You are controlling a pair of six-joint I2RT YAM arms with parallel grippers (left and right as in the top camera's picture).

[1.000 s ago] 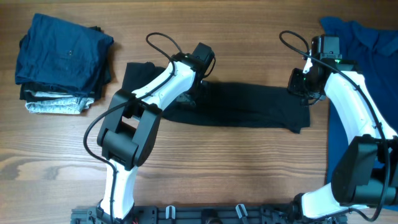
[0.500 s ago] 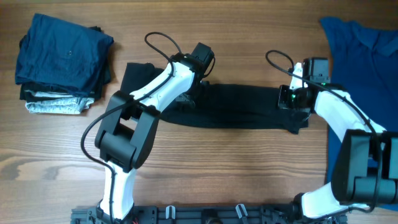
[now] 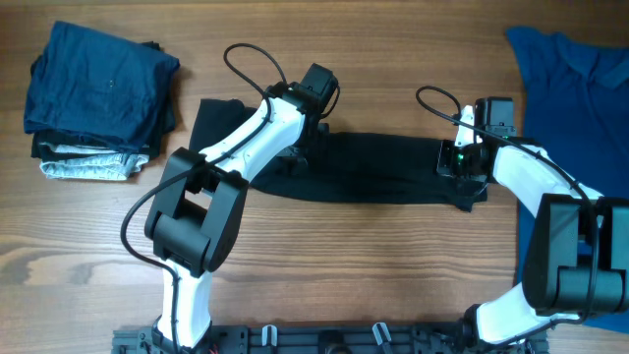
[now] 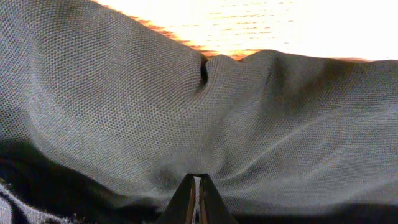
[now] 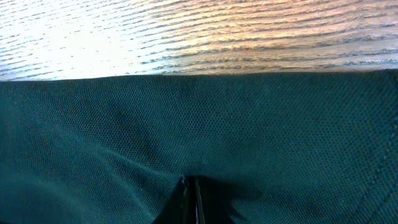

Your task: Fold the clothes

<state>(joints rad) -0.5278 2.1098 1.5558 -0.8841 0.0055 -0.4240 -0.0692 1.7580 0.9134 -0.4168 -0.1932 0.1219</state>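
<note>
The black shirt [image 3: 383, 177] lies as a long narrow band across the middle of the table. My left gripper [image 3: 300, 152] is on its left part, with jaws shut and pinching the fabric. In the left wrist view the cloth [image 4: 124, 93] puckers toward the closed gripper [image 4: 200, 182]. My right gripper [image 3: 460, 162] is on the shirt's right end, jaws shut on the fabric. In the right wrist view the cloth [image 5: 280, 137] creases into the closed gripper [image 5: 189, 182]. The bright blue shirt [image 3: 580, 79] lies spread at the far right, partly under the right arm.
A stack of folded clothes [image 3: 98, 98], dark blue on top with grey below, sits at the back left. The wooden table [image 3: 373, 265] shows in front of the black shirt. The blue shirt runs along the right edge.
My right gripper has moved left and toward the front, from beside the shirt's right end onto it. The left arm has barely moved.
</note>
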